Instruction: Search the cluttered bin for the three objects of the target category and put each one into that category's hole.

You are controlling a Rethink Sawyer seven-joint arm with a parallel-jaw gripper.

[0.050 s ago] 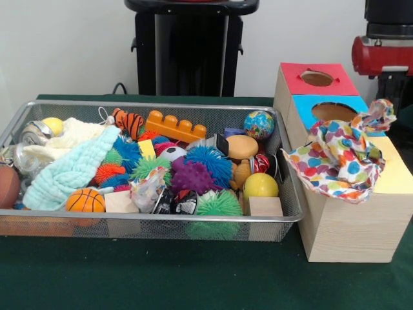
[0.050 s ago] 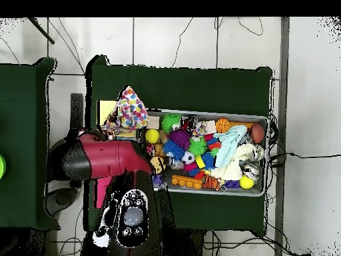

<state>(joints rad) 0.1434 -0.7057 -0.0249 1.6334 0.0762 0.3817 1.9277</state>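
Note:
A wire mesh bin (image 1: 161, 219) (image 2: 261, 121) is packed with toys. Among them are a yellow ball (image 1: 261, 185), a small basketball (image 1: 85, 200), a globe ball (image 1: 259, 124), purple (image 1: 193, 176) and green (image 1: 219, 204) spiky balls, an orange brick (image 1: 175, 126), a wooden block (image 1: 265, 206) and a mint cloth (image 1: 71, 169). Beside the bin stands a wooden box (image 1: 348, 226) with a red-topped hole (image 1: 317, 78) and a blue-topped hole (image 1: 333, 111). A polka-dot cloth (image 1: 339, 158) (image 2: 128, 110) hangs from the gripper over its yellow section (image 1: 397, 171). Only a red arm link (image 1: 382, 56) (image 2: 100, 160) shows; the gripper itself is hidden.
The bin and box sit on a green table cover (image 1: 193, 278). The red arm link hangs over the box's far end and the bin's corner by the globe ball. A second green table (image 2: 23, 140) stands to the left in the overhead view.

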